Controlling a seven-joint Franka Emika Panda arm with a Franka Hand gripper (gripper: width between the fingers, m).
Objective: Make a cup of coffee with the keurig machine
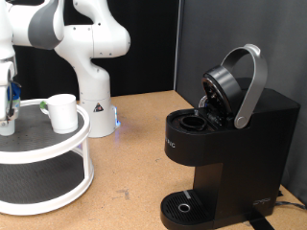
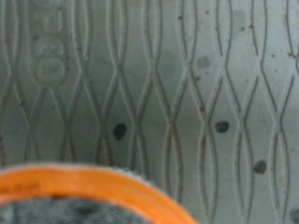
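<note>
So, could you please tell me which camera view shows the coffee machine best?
The exterior view: the coffee machine stands whole on the table, its lid raised. The wrist view shows none of it, only a patterned grey mat and an orange rim.

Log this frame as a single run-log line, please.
gripper: low over two-tier stand, exterior view's left | cup: on stand top, not held | keurig machine: lid open, drip tray bare

We log the exterior view as a table-level side camera, facing the arm's base, with the keurig machine (image 1: 225, 144) close on its right and a two-tier stand (image 1: 43, 158) on its left. The wrist view sits very close above the stand's grey patterned mat (image 2: 168, 84), the shared region.
</note>
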